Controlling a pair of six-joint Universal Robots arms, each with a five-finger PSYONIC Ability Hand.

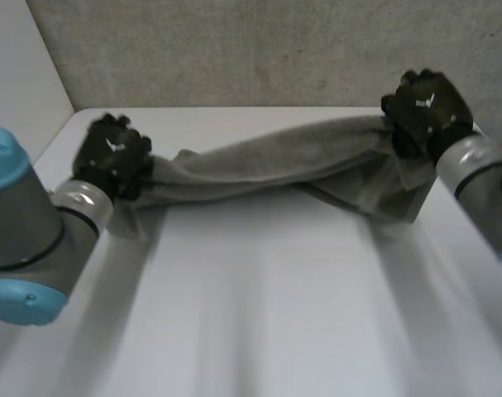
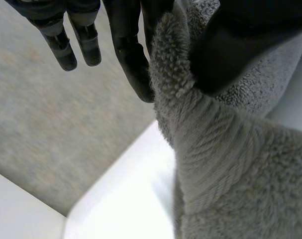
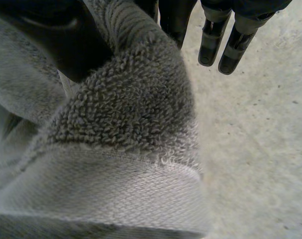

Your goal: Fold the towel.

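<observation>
In the head view, a grey terry-cloth towel [image 1: 275, 165] is bunched into a long rope and stretched between the two hands along the far edge of the white table [image 1: 267, 314]. The left hand [image 1: 112, 157] grips one end near the table's far left corner. The right hand [image 1: 424, 112] grips the other end, held higher, near the far right corner. Below the right hand a loose flap of the towel hangs down short of the table top. Whether the middle of the towel touches the table cannot be told. A grey speckled wall [image 1: 234, 50] rises behind the table's far edge.

In the left wrist view, the left hand [image 2: 131, 55] pinches a thick fold of the towel [image 2: 230, 189] between its thumb and the nearest finger. Two other fingers [image 2: 86, 40] stick out straight beside the cloth, touching nothing. The towel runs on past the fingertips, over the white table [image 2: 126, 199], with the grey wall [image 2: 51, 129] beyond.

In the right wrist view, the right hand [image 3: 51, 35] has its thumb pressed onto a looped-pile fold of the towel [image 3: 126, 114], clamping it against the fingers behind. Two fingers [image 3: 210, 40] point straight, free of the cloth. A flat-woven hem band of the towel lies below the pile.
</observation>
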